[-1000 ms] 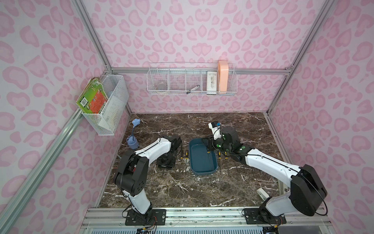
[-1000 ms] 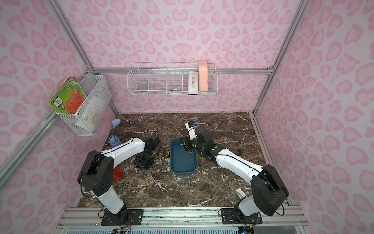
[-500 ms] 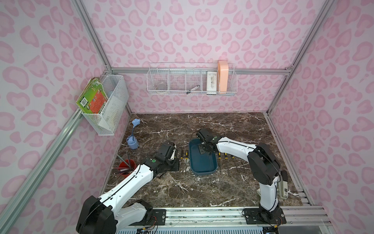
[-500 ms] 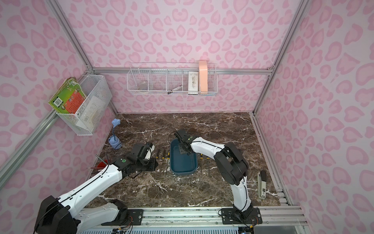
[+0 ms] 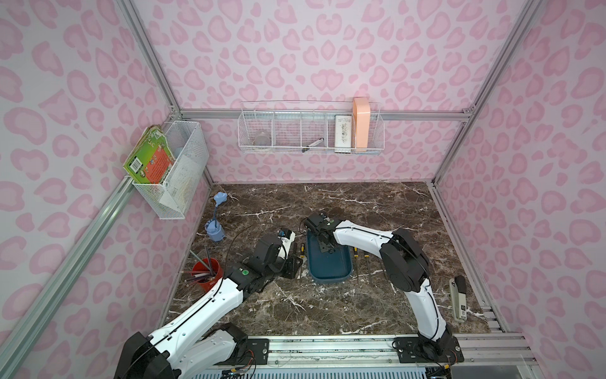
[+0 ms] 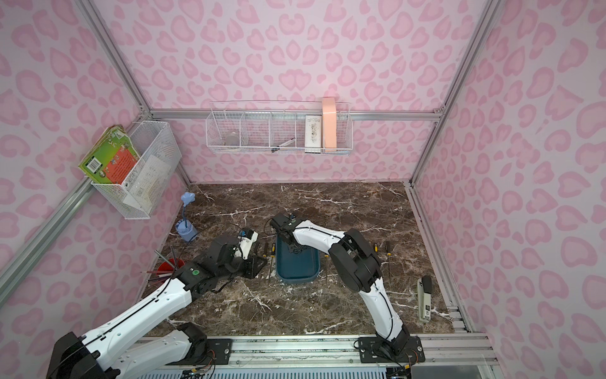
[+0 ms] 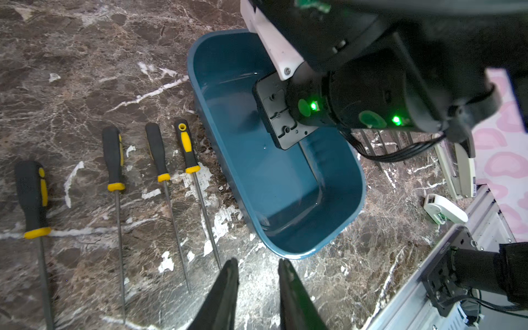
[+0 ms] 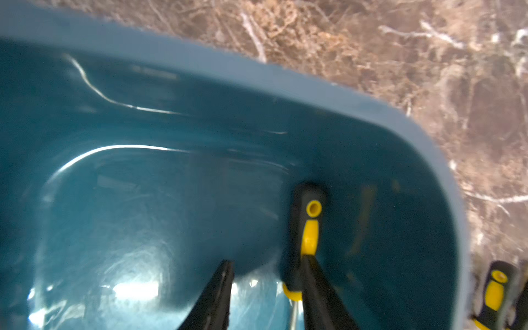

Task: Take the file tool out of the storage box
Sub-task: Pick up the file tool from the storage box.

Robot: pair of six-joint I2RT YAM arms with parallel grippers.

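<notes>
My right gripper (image 8: 267,261) is down inside the dark teal-blue, round-cornered plastic storage box (image 8: 171,94). Its jaws are parted to a moderate gap and clamp nothing. The file tool (image 8: 310,228), a slim steel file with a black-and-yellow rubber handle, lies on the box floor by a rounded corner, along the side wall. Its handle sits against and partly under one of my fingers rather than between the two. My left gripper (image 7: 257,261) hovers over the brown veined marble table (image 7: 85,85) just beside the box, jaws narrowly apart and empty. I judge the danger lies in closing from where I stand: the finger would shove the handle or nip only its edge, and the file could skid into the wall or drop on the lift. A finger catching the wall might also drag the light box into the tools lined up beside it. Counting: one box, one file in it, four like files (image 7: 185,148) in a row on the table at one side, and at least two further files (image 5: 355,254) at the other, partly hidden by my right arm.
</notes>
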